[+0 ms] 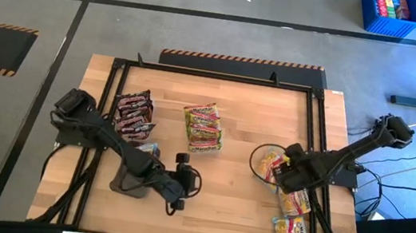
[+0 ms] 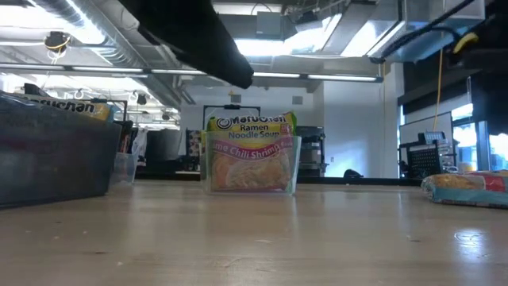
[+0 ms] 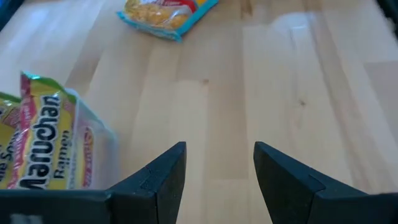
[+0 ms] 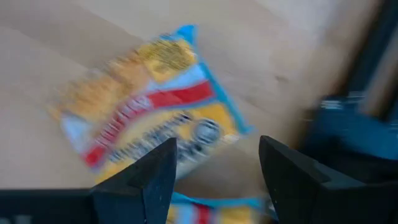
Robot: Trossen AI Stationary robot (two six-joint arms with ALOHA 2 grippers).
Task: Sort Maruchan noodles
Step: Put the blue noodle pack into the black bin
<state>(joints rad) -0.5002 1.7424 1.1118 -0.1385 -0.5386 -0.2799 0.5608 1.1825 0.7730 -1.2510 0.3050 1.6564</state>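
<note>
The left gripper (image 3: 217, 165) hangs with its jaws apart and empty over bare wood near the front edge of the pale wooden tabletop (image 1: 243, 97). The right gripper (image 4: 217, 165), jaws likewise apart and holding nothing, hovers over a crinkly yellow-orange ramen packet with a blue edge and red band (image 4: 155, 102) at the right side. More yellow-orange packets (image 1: 292, 232) lie loose along that right edge, toward the front corner. At the centre, a clear plastic rectangular tray (image 2: 252, 164) holds upright yellow-green Maruchan packets (image 1: 203, 127) labelled chili shrimp. To the left, a second clear tray (image 2: 51, 155) holds a row of dark maroon-red packets (image 1: 133, 113). A dark grey bin holding a yellow-orange packet (image 1: 147, 149) stands just in front of it, partly under the left arm.
</note>
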